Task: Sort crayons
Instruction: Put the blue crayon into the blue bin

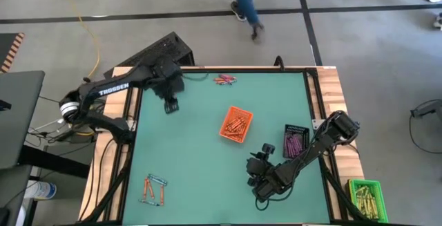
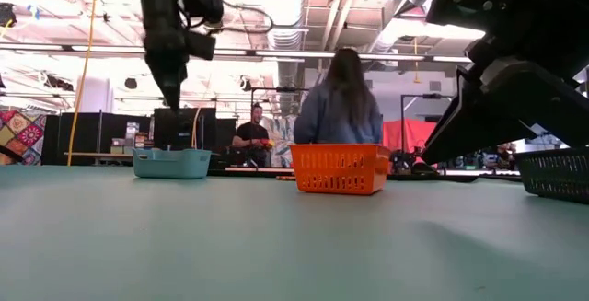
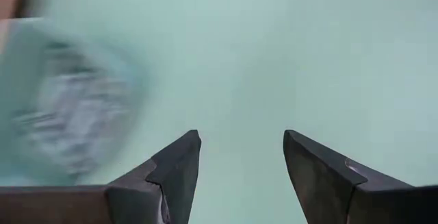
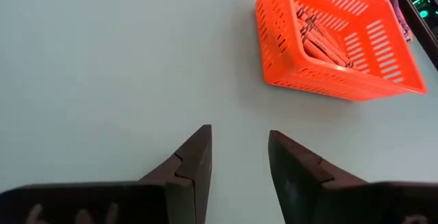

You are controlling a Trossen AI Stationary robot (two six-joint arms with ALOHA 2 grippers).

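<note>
Loose crayons lie on the green table in two groups: pink-red ones at the far edge and orange and blue-grey ones near the left front corner. My left gripper is open and empty above the table's far left; it also shows in the left wrist view. My right gripper is open and empty, low over the table, on the near side of the orange basket, which holds orange crayons; it also shows in the right wrist view.
A dark basket with purple crayons stands right of the orange basket. A green basket with yellow-olive sticks sits off the table's right front corner. A teal tray stands near my left gripper. People are in the room behind.
</note>
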